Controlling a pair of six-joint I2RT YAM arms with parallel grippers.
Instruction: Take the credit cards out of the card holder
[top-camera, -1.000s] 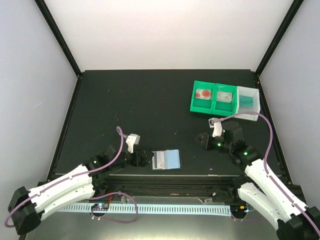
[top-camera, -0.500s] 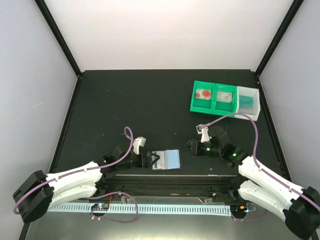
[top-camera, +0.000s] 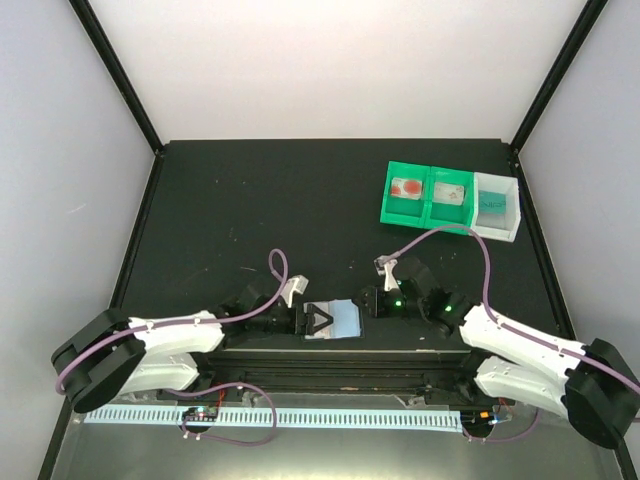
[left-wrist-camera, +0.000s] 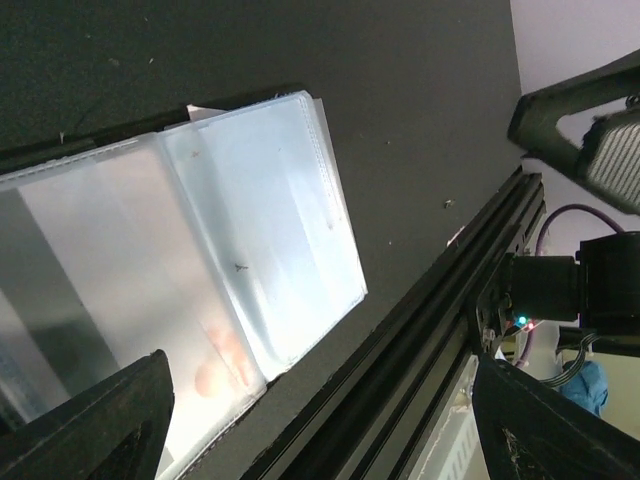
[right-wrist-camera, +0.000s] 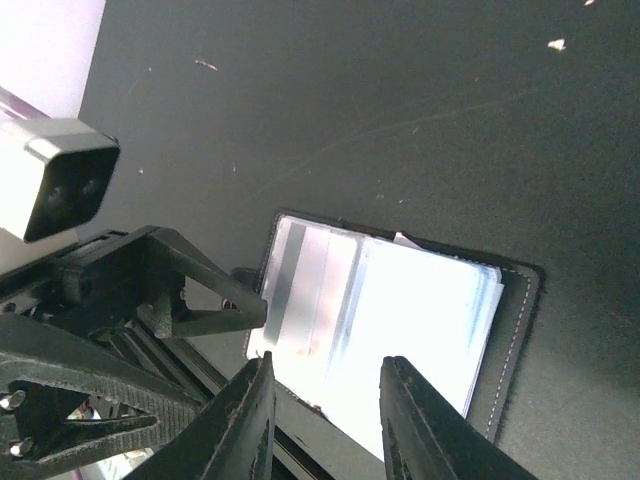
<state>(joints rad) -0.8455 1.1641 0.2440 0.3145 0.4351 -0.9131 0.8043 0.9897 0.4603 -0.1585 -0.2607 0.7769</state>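
The card holder (top-camera: 343, 320) lies open and flat by the table's front edge, black rim (right-wrist-camera: 512, 330) around clear sleeves (left-wrist-camera: 150, 250). Credit cards sit in the sleeves: one with a grey stripe (right-wrist-camera: 296, 285) on the left panel, a pale blue one (left-wrist-camera: 270, 220) on the right panel. My left gripper (top-camera: 316, 322) is open wide, hovering over the left panel with its fingertips (left-wrist-camera: 105, 420) apart. My right gripper (top-camera: 366, 303) hangs open just right of the holder, its fingers (right-wrist-camera: 248, 425) above the holder's near edge, gripping nothing. The left gripper's fingers (right-wrist-camera: 190, 290) show in the right wrist view.
A green-and-white three-compartment tray (top-camera: 448, 213) stands at the back right, with flat items in each compartment. A black metal rail (left-wrist-camera: 420, 350) runs along the table's front edge right beside the holder. Black frame posts rise at the back corners.
My left gripper has slid right onto the holder's left panel and narrowed a little. The right arm has swung left and toward the front, from near the tray to the holder's right edge.
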